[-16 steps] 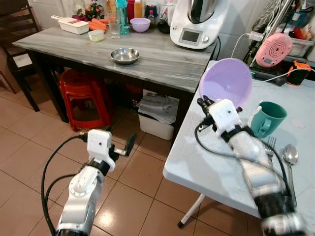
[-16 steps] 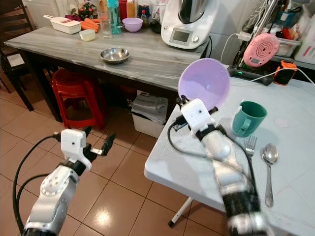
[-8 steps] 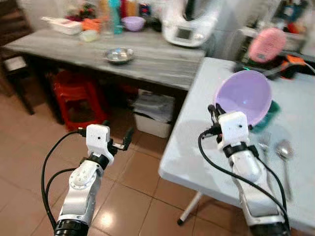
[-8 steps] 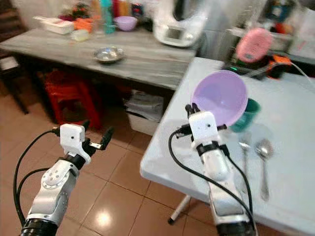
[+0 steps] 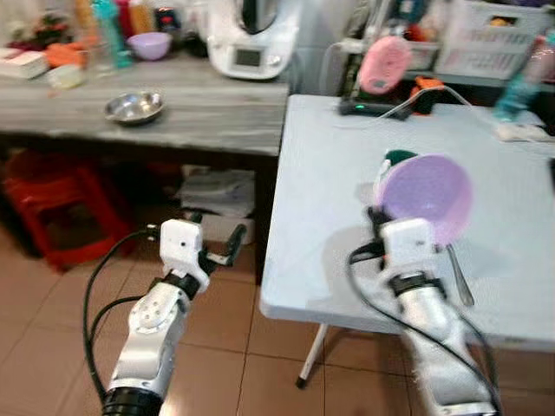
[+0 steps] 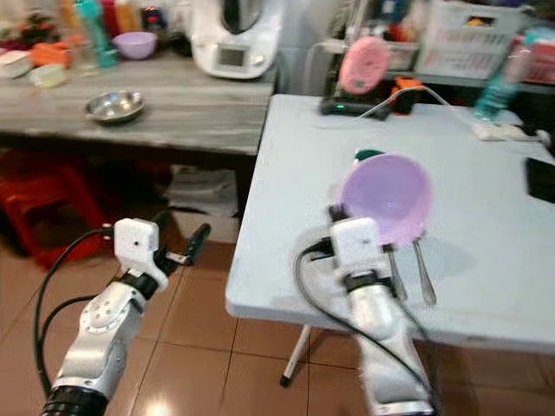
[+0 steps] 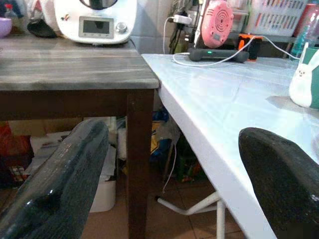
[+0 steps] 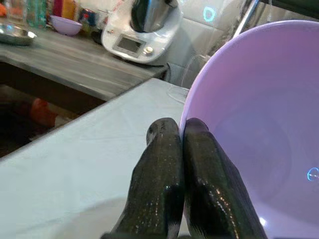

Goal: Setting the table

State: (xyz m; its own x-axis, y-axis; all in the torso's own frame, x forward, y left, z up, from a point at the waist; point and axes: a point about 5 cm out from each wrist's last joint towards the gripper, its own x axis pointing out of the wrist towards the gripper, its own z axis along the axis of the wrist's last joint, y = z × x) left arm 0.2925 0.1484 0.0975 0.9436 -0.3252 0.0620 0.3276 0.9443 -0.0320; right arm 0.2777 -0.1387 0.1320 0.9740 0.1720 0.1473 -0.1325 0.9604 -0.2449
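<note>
Right pincer [image 8: 182, 134] pinches the smooth round lilac bowl's [image 5: 427, 192] rim; left pincer [image 7: 174, 184] gapes wide.

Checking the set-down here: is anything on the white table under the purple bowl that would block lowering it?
Yes. The right pincer holds the purple bowl by its rim above the white table, and it overlaps the green mug and the fork and spoon. Bare tabletop lies toward the robot's left.

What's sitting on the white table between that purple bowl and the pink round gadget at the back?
The green mug, just behind the purple bowl; beyond it, bare tabletop up to the pink gadget.
</note>
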